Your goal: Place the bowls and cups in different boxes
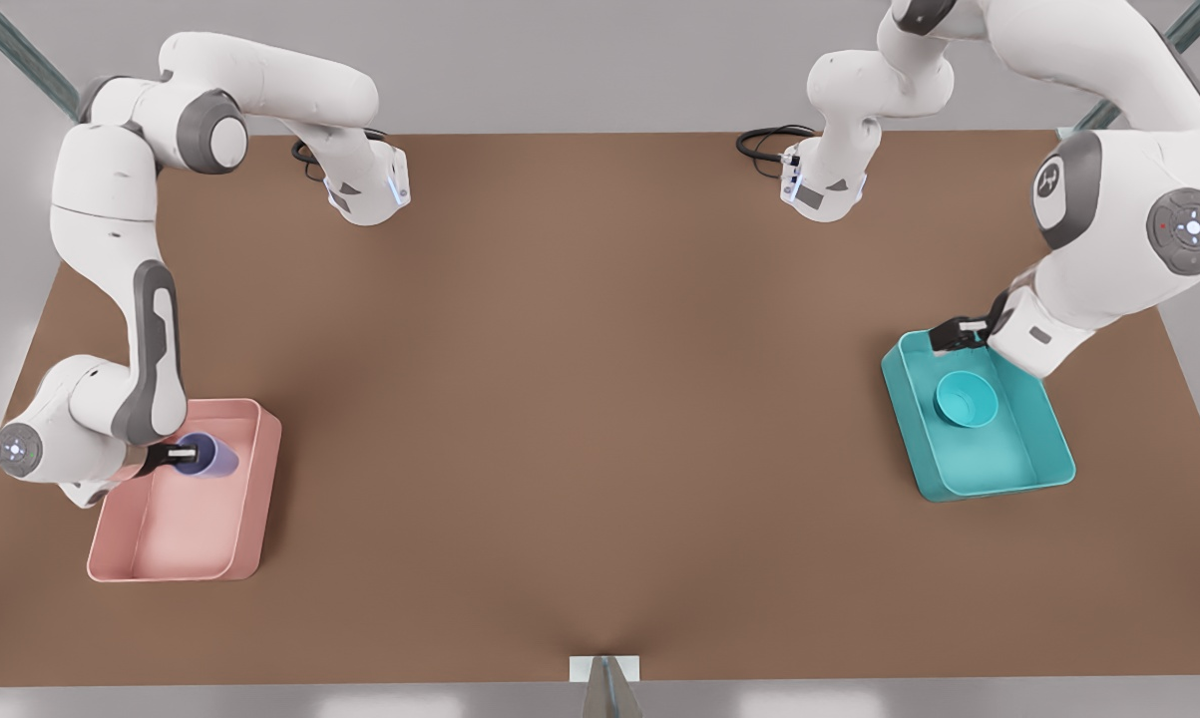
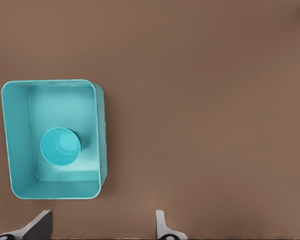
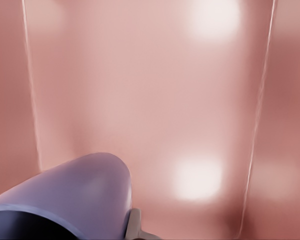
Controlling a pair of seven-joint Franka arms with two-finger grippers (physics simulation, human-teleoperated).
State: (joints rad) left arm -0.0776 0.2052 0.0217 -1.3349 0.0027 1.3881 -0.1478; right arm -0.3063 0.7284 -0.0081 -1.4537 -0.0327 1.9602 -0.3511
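- The wide brown tabletop [image 1: 580, 419] carries everything. Two white robot arms reach over it, one on each side in the front view.
- The pale pink rectangular plastic box [image 1: 196, 543] with rounded corners sits near the front view's left edge of the tabletop. Its smooth pink floor [image 3: 155, 110] shows up close in the right wrist view.
- The teal rectangular plastic box [image 1: 999, 461] with rounded corners sits well apart from the pink one, on the front view's right. The left wrist view looks down on it [image 2: 20, 140] from high above.
- The right gripper [image 1: 176, 456] is over the far end of the pink box. Its jaws are clamped on the small lavender-blue tapered cup [image 1: 210, 455]. The cup [image 3: 70, 200] lies tilted on its side in the jaws, above the pink floor.
- The left gripper [image 1: 959, 334] is over the far corner of the teal box. Its jaws stand wide apart and hold nothing; its fingertips [image 2: 160, 225] show in the left wrist view.
- The small round shallow teal bowl [image 1: 967, 398] sits upright inside the teal box, near one of the box's ends. It [image 2: 60, 146] is apart from the gripper.
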